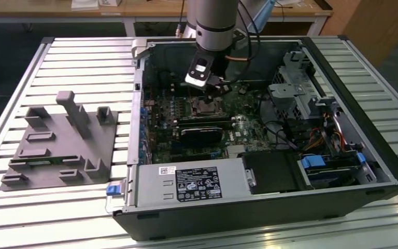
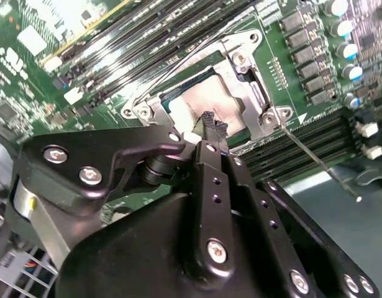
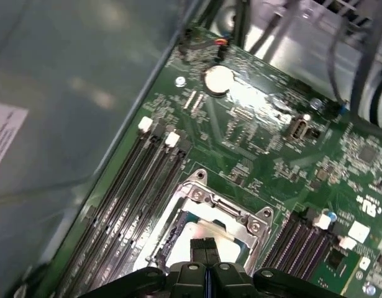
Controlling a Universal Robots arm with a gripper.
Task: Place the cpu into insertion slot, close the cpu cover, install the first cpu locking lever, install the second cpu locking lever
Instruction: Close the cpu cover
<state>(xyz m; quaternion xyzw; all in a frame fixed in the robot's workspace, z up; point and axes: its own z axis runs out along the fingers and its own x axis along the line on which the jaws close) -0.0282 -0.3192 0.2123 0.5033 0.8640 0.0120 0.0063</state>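
Ribbed aluminium slats form the table (image 1: pixel 74 52). On it lie a grey moulded fixture (image 1: pixel 60 140) with blocky posts and an open black computer case (image 1: pixel 254 212) on its side. The power supply (image 1: pixel 151 187) carries a black label (image 1: pixel 197 182) with white print and a small white sticker (image 1: pixel 167 170); the writing is too small to read.

The arm (image 1: pixel 216 21) reaches down into the case, and its gripper (image 1: pixel 213 92) hangs just above the insertion slot (image 1: pixel 206 106) on the green motherboard (image 1: pixel 247 129), beside a long black card (image 1: pixel 200 132).

In both wrist views the black gripper (image 2: pixel 212 127) (image 3: pixel 205 245) has its fingertips pressed together with nothing between them, at the near edge of the socket. Whether they touch it cannot be told.

The cpu (image 2: pixel 206 102) (image 3: pixel 197 233), with its pale matte metal top, sits in the socket. The cpu cover (image 2: pixel 250 93) (image 3: pixel 228 208), a shiny silver frame, lies around it. A thin wire lever (image 2: pixel 321 164) juts out from one socket corner across the black memory slots (image 2: pixel 166 31) (image 3: pixel 135 180). A round silver coin cell (image 3: pixel 218 79) shines farther along the board.
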